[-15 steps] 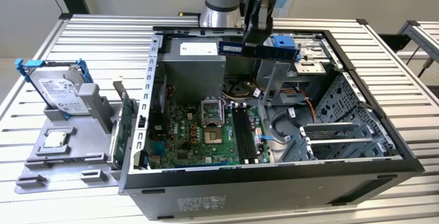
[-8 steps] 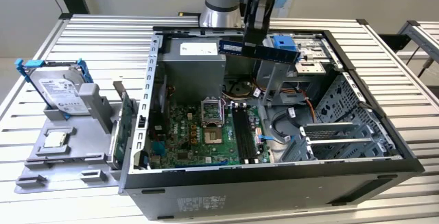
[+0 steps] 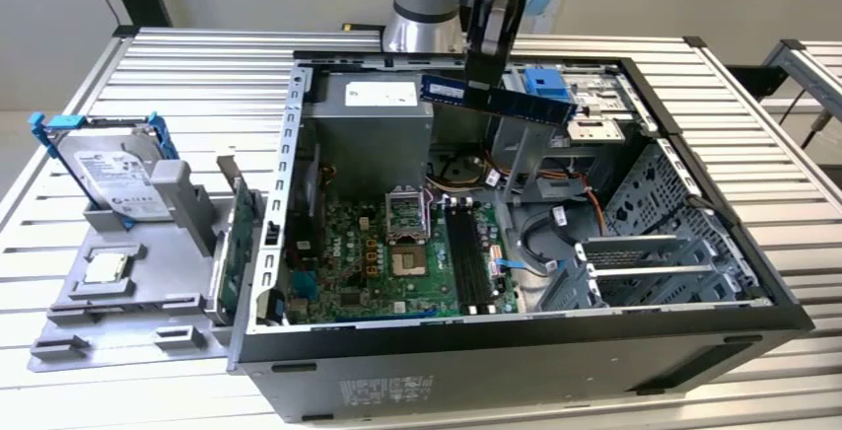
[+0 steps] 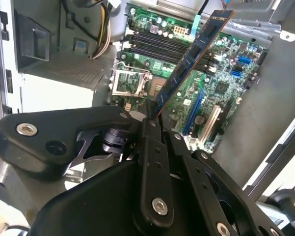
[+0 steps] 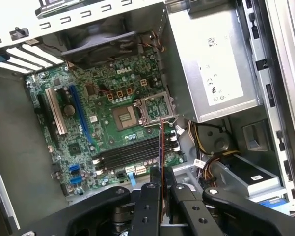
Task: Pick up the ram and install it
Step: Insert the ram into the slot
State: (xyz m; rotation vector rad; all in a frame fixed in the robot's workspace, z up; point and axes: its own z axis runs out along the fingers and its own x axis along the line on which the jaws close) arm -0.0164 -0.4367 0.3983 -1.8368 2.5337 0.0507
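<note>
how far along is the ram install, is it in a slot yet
Done: the ram is picked up, clamped in the hand and held in the air over the open computer case. In hand: it hangs above the motherboard, clear of it. Left: seating it. It is not in a slot yet, and the long black slots look empty in both wrist views.

- Ram (image 3: 507, 100): long, narrow, dark blue-green board with dark chips.
- Pose: on edge, tilted, raised in the air.
- State: clamped in the gripper (image 4: 153, 114).
</note>
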